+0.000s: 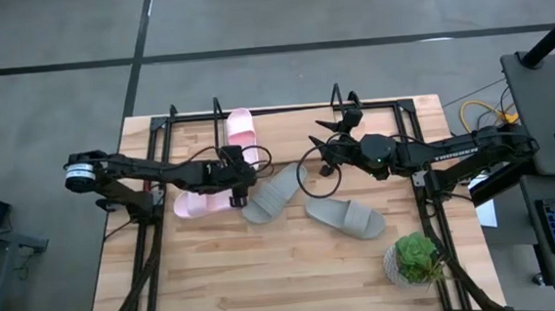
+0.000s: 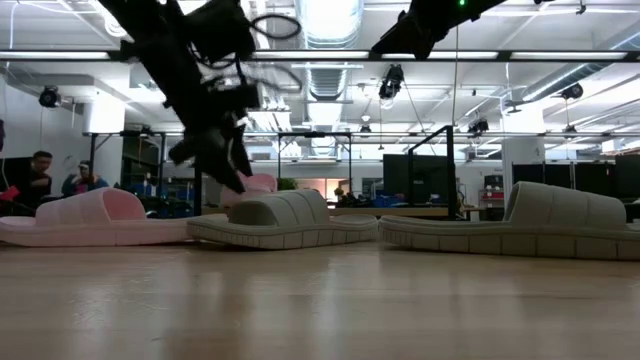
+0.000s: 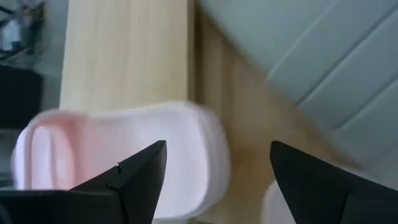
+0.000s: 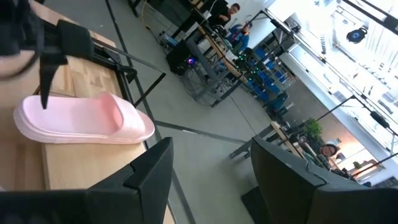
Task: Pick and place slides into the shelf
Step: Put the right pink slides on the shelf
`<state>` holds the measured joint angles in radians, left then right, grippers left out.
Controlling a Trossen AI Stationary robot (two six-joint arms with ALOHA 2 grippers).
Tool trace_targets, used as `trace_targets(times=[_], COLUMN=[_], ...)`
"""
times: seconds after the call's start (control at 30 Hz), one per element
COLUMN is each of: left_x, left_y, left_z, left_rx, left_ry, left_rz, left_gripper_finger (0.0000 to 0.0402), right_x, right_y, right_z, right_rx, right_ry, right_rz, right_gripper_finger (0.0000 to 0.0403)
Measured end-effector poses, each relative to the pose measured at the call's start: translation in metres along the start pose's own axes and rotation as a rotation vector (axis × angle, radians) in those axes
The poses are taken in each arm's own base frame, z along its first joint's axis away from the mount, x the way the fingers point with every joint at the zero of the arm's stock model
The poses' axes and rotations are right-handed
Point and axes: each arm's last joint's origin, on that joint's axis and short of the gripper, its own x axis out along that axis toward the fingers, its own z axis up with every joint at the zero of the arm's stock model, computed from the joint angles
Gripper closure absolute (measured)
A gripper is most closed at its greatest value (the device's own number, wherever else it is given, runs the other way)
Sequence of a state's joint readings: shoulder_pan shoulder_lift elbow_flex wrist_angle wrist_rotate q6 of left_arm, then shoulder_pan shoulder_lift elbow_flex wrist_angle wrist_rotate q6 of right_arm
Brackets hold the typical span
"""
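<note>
Pink slide (image 3: 124,155) beneath open left pincer (image 3: 214,168)

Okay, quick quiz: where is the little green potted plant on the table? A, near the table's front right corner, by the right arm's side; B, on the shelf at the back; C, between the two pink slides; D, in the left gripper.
A: in the high view the potted plant stands alone near the front right corner of the table, clear of the grey slide.

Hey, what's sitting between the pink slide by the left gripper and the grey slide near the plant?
The other grey slide lies between the near pink slide and the grey slide near the plant, as the high view shows.
</note>
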<state>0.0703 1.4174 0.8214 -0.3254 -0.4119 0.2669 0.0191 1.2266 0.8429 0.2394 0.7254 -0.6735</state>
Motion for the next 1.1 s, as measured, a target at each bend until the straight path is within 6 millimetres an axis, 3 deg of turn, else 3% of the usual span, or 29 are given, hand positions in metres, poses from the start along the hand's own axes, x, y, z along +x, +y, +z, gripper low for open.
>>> trace_targets(times=[0.17, 0.37, 0.7, 1.1], left_x=[-0.02, -0.025, 0.017, 0.056], left_y=[0.01, 0.029, 0.056, 0.079], left_z=[0.009, 0.01, 0.026, 0.019], left_rx=[-0.055, -0.048, 0.016, 0.087], left_ry=[-0.101, -0.054, 0.084, 0.301], left_rz=[-0.023, 0.285, 0.341, 0.39], left_gripper_finger=[0.0132, 0.0132, 0.0132, 0.0139], right_x=[0.0, 0.0, 0.0, 0.0], right_y=[0.0, 0.0, 0.0, 0.002], right_z=[0.0, 0.0, 0.0, -0.002], right_rx=[-0.001, -0.003, -0.004, -0.018], right_ry=[0.001, 0.003, 0.004, 0.016], right_rz=[0.001, 0.002, 0.003, 0.012], right_gripper_finger=[0.0197, 0.0197, 0.0197, 0.0197])
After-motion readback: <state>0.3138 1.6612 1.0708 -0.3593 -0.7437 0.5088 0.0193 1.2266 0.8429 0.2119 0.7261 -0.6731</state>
